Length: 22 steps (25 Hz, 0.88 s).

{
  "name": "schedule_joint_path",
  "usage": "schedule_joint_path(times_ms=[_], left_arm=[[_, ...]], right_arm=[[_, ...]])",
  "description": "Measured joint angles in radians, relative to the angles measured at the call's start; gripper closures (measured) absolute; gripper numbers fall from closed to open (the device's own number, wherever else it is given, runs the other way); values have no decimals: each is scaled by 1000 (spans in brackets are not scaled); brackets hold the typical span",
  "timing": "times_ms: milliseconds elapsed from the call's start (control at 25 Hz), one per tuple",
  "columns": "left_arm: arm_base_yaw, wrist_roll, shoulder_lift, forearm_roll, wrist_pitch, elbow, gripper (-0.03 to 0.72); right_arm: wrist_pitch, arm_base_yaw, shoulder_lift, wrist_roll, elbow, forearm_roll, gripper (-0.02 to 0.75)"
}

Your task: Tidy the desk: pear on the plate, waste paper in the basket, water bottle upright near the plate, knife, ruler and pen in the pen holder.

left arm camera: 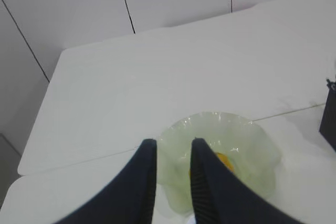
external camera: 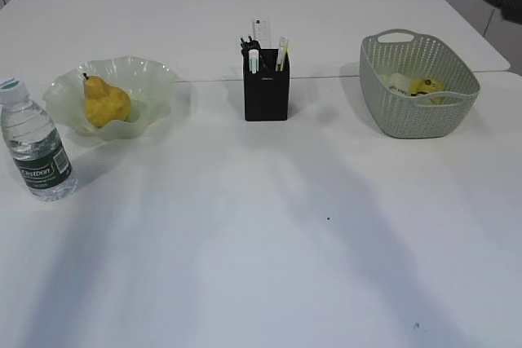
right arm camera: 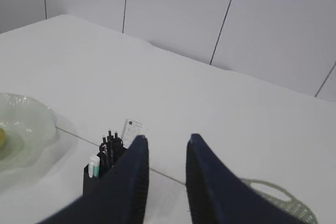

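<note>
The yellow pear (external camera: 105, 103) lies in the pale green plate (external camera: 151, 77) at the left of the desk (external camera: 269, 226). The water bottle (external camera: 35, 143) stands upright just left of the plate. The black pen holder (external camera: 266, 94) holds the clear ruler (external camera: 260, 33), pens and other dark items; the knife cannot be told apart. Yellow waste paper (external camera: 424, 85) lies in the sage-green basket (external camera: 408, 116). My left gripper (left arm camera: 174, 142) hangs open and empty above the plate (left arm camera: 247, 140), where the pear (left arm camera: 224, 160) shows. My right gripper (right arm camera: 166, 139) is open and empty, high above the pen holder (right arm camera: 90, 179) and basket (right arm camera: 294, 208).
A seam (external camera: 326, 77) runs across the tabletop behind the objects. The desk's far edge meets a white panelled wall (right arm camera: 210, 14). Only part of the right arm shows in the exterior view.
</note>
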Motion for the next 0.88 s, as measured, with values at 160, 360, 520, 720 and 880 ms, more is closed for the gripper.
schedule_joint_path(times_ms=[160, 360, 520, 720, 880], left_arm=[[0, 0, -137, -32, 17, 67, 535], [0, 0, -291, -65, 113, 135, 534], [0, 0, -396, -71, 236, 141, 533], [0, 2, -509, -100, 354, 168, 533], [0, 131, -586, -292, 408, 227, 533]], right_arm=[[89, 0, -150, 6, 76, 2, 522], [190, 0, -356, 10, 168, 17, 522], [292, 0, -511, 10, 246, 31, 522], [439, 0, -691, -38, 364, 111, 522], [550, 0, -833, -203, 419, 287, 522]])
